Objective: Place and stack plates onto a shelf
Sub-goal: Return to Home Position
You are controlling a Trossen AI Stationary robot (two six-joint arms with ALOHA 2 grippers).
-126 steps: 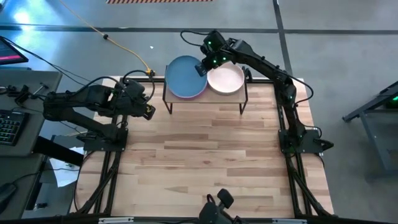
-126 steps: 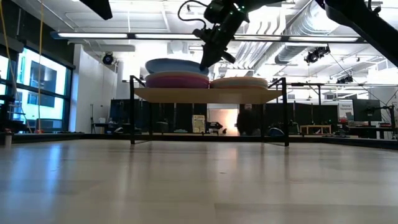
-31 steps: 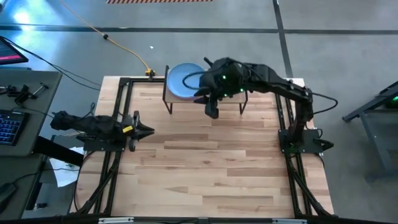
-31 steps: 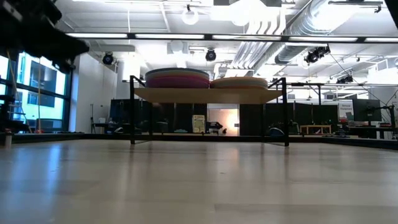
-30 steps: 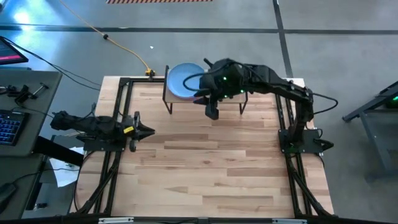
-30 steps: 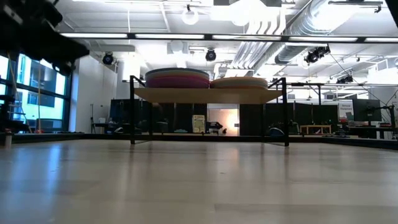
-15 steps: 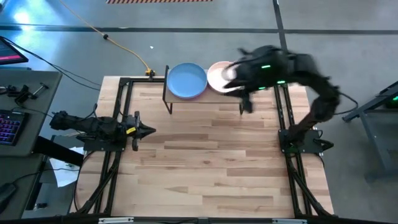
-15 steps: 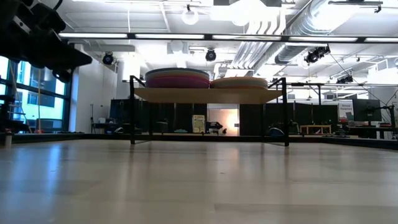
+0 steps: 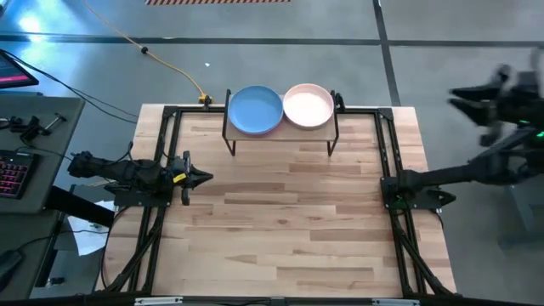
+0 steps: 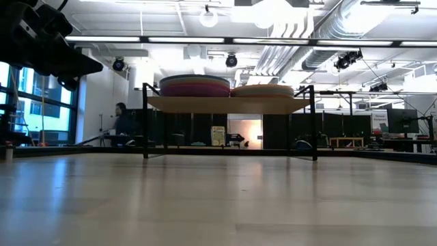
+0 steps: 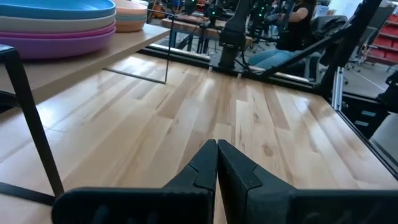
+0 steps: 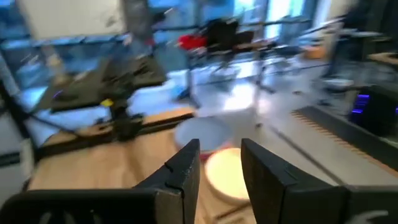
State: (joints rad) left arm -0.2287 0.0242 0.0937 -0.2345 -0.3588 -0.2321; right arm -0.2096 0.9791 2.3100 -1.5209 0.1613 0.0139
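Your left hand (image 11: 216,149) is sitting low over the left edge of the tabletop (image 9: 280,221), its two fingers pressed together on nothing. Your right hand (image 12: 219,152) is hanging out past the tabletop's right edge, its two fingers parted and empty. At the far edge, the one shelf (image 10: 225,104) is carrying two stacks of plates side by side. A blue plate (image 9: 255,110) is topping the left stack, a pale pink plate (image 9: 308,105) the right. How many plates are lying under each top one cannot be counted for certain.

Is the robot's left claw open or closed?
Shut. The left gripper has its two dark fingers pressed together, with no gap, above the wooden tabletop.
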